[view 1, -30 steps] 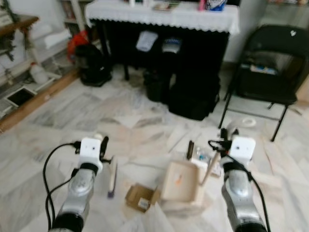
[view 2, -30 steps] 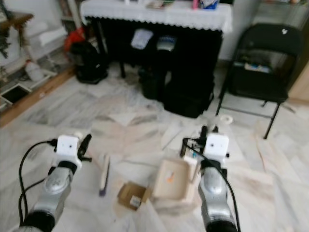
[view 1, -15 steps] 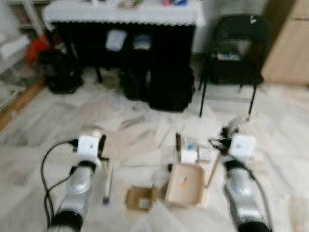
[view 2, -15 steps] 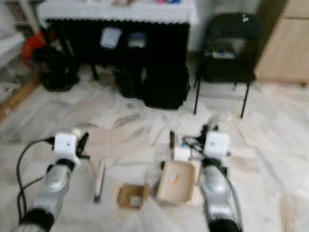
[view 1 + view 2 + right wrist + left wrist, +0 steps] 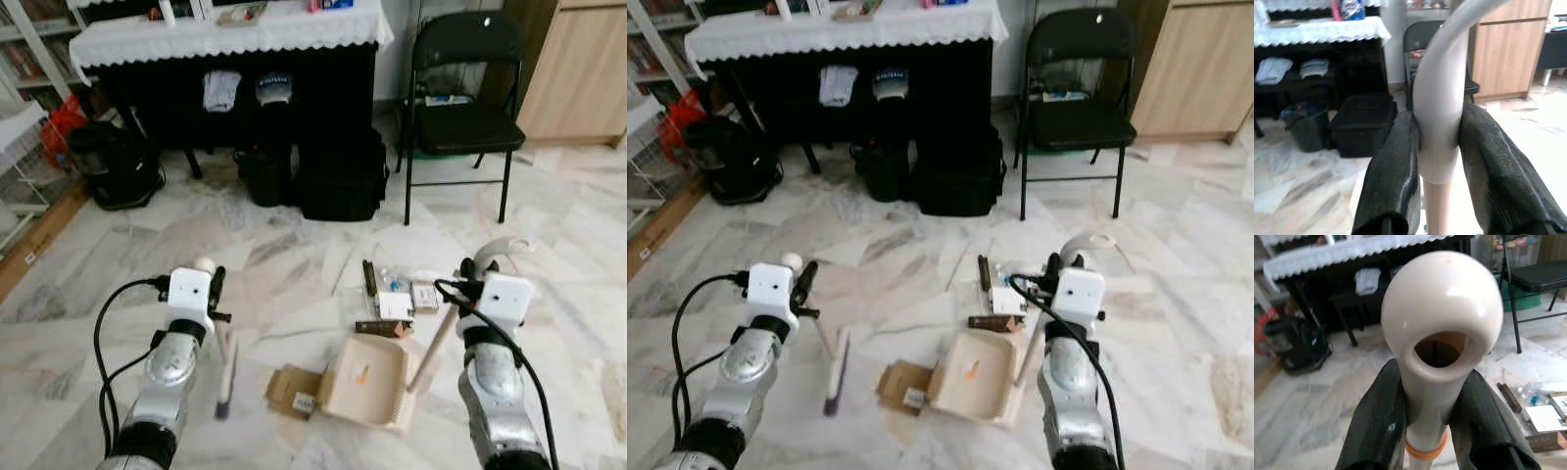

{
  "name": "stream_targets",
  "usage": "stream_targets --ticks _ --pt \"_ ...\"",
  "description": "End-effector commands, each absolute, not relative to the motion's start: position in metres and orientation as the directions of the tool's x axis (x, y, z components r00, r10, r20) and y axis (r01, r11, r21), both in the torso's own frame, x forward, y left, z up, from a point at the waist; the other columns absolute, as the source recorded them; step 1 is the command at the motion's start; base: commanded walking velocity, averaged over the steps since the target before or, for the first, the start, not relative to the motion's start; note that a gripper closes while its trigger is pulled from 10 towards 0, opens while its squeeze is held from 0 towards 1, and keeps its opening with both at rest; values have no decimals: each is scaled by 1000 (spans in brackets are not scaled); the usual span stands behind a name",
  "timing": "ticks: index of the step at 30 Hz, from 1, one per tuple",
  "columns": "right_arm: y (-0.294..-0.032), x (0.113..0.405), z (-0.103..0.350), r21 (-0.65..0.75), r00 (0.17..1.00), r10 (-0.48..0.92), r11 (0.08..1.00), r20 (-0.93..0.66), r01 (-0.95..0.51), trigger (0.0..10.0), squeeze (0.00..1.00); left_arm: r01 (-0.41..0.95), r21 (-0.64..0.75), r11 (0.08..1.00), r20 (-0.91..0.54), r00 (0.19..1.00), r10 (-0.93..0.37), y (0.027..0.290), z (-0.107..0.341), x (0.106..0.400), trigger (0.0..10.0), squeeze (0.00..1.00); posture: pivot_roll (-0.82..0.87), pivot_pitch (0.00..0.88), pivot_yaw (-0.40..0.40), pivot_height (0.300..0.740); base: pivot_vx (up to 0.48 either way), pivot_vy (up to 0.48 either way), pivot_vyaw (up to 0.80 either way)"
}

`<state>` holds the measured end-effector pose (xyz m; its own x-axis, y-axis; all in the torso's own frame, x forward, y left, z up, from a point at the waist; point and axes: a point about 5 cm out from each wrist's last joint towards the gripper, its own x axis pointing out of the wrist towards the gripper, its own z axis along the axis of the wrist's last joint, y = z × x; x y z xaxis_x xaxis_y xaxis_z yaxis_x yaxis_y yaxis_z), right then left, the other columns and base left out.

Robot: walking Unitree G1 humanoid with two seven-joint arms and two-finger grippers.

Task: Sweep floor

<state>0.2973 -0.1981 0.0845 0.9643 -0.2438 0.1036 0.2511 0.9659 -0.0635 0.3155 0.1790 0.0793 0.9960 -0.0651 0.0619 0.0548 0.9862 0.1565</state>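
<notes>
Since one second ago my view has turned, and I keep left jaws (image 5: 209,291) clamped on the brush (image 5: 226,367) handle and right jaws (image 5: 468,279) clamped on the dustpan (image 5: 370,382) handle, so both reach the cardboard scrap (image 5: 295,391) at lower centre.

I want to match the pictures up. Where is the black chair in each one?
Left eye view: the black chair is at the top right.
Right eye view: top right too.
Left wrist view: its seat is at the edge, past the brush handle.
Right wrist view: half hidden behind the dustpan handle.
Shared landmark: the table with the white cloth beside it.
</notes>
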Motion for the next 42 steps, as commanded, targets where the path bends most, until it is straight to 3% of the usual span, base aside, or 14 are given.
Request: stream_targets --ticks 1,35,42 --pt "-187 304 99 -50 963 -206 975 171 218 10000 0 29 181 983 93 995 -46 189 88 318 10000 0 -5 64 75 740 0 315 0" --pt "-186 303 94 -58 971 -186 979 149 197 10000 0 48 190 981 81 995 -64 188 84 316 10000 0 -4 57 69 740 0 0 76" --pt "-186 303 94 -61 973 -179 980 148 190 10000 0 51 186 981 82 994 -68 187 84 316 10000 0 -7 50 66 740 267 0 0"
